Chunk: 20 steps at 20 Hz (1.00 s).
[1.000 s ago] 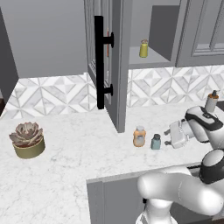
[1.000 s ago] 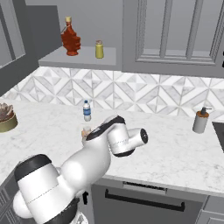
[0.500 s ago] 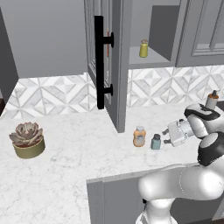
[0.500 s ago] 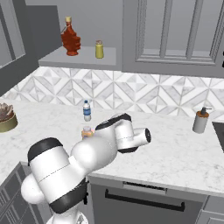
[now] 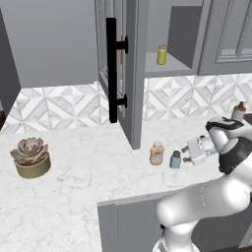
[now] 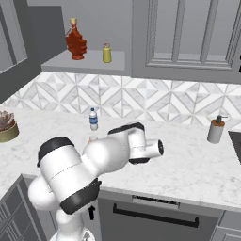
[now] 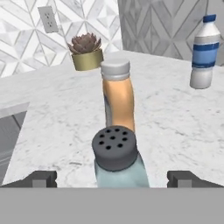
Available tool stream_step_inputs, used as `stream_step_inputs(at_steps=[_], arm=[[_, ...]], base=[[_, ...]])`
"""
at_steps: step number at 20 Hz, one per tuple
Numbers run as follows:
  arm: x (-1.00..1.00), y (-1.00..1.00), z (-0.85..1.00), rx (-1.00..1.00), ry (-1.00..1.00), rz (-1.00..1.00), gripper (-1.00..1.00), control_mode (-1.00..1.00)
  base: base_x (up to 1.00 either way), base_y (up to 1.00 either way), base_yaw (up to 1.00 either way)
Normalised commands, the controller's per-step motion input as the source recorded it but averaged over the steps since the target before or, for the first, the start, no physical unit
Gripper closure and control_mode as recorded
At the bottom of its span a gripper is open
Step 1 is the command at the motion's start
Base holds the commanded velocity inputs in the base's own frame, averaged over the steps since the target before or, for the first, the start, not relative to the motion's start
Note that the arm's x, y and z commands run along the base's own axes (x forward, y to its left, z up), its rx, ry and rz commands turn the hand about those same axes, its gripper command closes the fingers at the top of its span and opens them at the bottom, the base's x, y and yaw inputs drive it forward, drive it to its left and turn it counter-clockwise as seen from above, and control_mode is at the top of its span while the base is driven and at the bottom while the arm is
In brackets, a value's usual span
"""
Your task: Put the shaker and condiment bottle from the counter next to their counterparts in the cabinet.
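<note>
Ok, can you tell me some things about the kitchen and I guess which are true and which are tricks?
1. The tool is already squeezing the shaker. False: its tips stand wide apart on either side, not touching.
2. The condiment bottle stands on the counter beside the shaker. True.
3. The cabinet door is closed. False: it is swung open.
4. A yellow bottle stands on the cabinet shelf. True.
5. The potted plant sits inside the cabinet. False: it is on the counter.
</note>
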Motion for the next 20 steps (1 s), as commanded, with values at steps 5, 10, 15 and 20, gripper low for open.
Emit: stream_step_inputs(at_steps=[5, 10, 15, 20], arm=[[0.01, 0.00, -0.15, 0.03, 0.02, 0.00, -1.00, -1.00], [0.00, 0.00, -0.14, 0.06, 0.05, 0.01, -1.00, -1.00], [0.00, 0.00, -0.13, 0.07, 0.09, 0.00, -1.00, -1.00], [0.01, 0.03, -0.10, 0.07, 0.09, 0.00, -1.00, -1.00]], base=[[0.00, 0.00, 0.00], [0.00, 0.00, 0.00], [0.00, 0.00, 0.00], [0.00, 0.00, 0.00]])
